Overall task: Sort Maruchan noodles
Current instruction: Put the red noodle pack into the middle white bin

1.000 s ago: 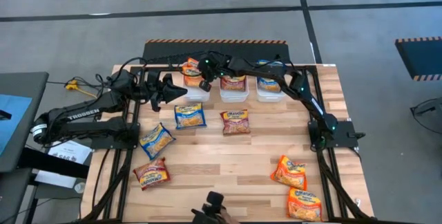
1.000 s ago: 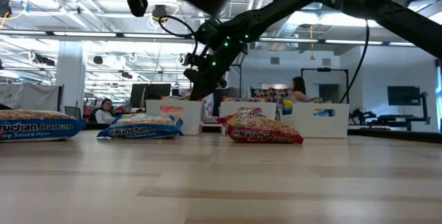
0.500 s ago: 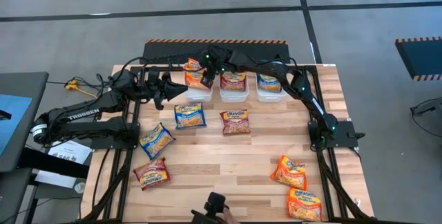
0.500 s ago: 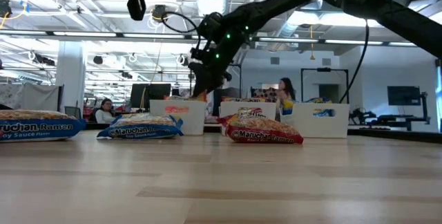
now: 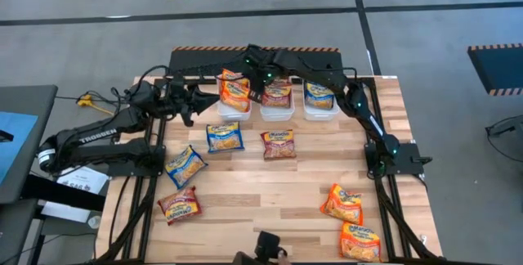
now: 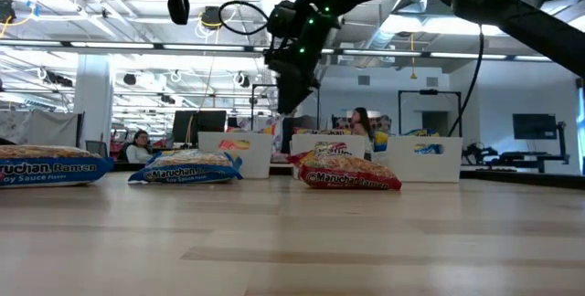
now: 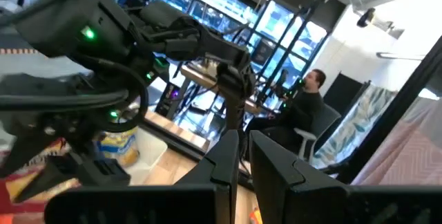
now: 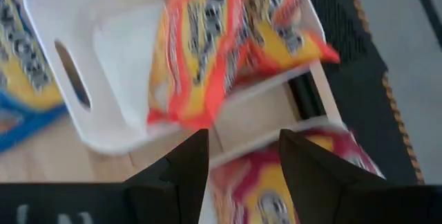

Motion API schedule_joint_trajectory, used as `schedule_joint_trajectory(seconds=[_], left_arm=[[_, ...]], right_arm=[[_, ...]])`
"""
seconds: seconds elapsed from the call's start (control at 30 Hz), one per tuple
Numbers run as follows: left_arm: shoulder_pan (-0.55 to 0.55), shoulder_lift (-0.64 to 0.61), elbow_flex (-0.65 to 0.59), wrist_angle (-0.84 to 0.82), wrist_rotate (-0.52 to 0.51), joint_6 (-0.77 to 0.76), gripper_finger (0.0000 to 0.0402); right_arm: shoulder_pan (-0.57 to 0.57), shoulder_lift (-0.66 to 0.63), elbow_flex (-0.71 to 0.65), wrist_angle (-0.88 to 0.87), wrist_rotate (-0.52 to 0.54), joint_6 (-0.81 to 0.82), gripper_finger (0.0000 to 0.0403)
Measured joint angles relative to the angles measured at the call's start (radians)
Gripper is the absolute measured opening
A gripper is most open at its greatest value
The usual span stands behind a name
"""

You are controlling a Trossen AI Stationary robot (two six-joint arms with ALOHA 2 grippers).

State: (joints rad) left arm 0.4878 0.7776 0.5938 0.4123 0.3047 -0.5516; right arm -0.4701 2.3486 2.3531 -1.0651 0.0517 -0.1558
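Observation:
An orange noodle packet [image 5: 234, 91] lies slanted in the left white bin [image 5: 231, 111], and in the right wrist view [image 8: 221, 37] one end reaches over the rim. My right gripper [image 5: 260, 75] hangs open above the gap between that bin and the middle bin [image 5: 276, 111]. The middle bin holds a maroon packet [image 8: 276, 182]. A blue packet lies in the right bin [image 5: 319, 97]. My left gripper [image 5: 198, 101] hovers shut just left of the left bin, holding nothing. Loose packets lie flat on the table: blue [image 5: 224, 136], maroon [image 5: 279, 144] and others.
More packets lie at the table's left [image 5: 185, 165], near left [image 5: 178, 205] and near right [image 5: 343, 204] [image 5: 359, 242]. The bare wooden table [image 5: 270, 191] lies between them. People sit in the room beyond the far edge [image 6: 139, 145].
My right gripper held the orange packet over the left bin, then opened and let it go. The packet dropped into the bin. The gripper has since risen and drifted toward the middle bin. My left gripper has barely moved.

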Motion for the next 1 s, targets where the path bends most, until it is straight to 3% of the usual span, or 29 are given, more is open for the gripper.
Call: schedule_joint_trajectory(seconds=[0.17, 0.47, 0.83, 1.0], left_arm=[[0.032, -0.020, 0.000, -0.005, 0.052, -0.001, 0.0022], [0.139, -0.094, 0.000, -0.053, 0.244, -0.005, 0.0022], [0.223, -0.187, 0.000, -0.221, 0.478, -0.032, 0.0022], [0.223, -0.195, 0.000, -0.223, 0.539, -0.027, 0.0022]], right_arm=[[-0.005, -0.015, -0.003, -0.154, -0.001, 0.044, 0.0194], [0.043, -0.033, -0.004, -0.445, -0.085, 0.267, 0.0193], [0.302, -0.134, -0.002, -0.506, -0.103, 0.461, 0.0193], [0.429, -0.209, -0.004, -0.506, -0.027, 0.629, 0.0193]])
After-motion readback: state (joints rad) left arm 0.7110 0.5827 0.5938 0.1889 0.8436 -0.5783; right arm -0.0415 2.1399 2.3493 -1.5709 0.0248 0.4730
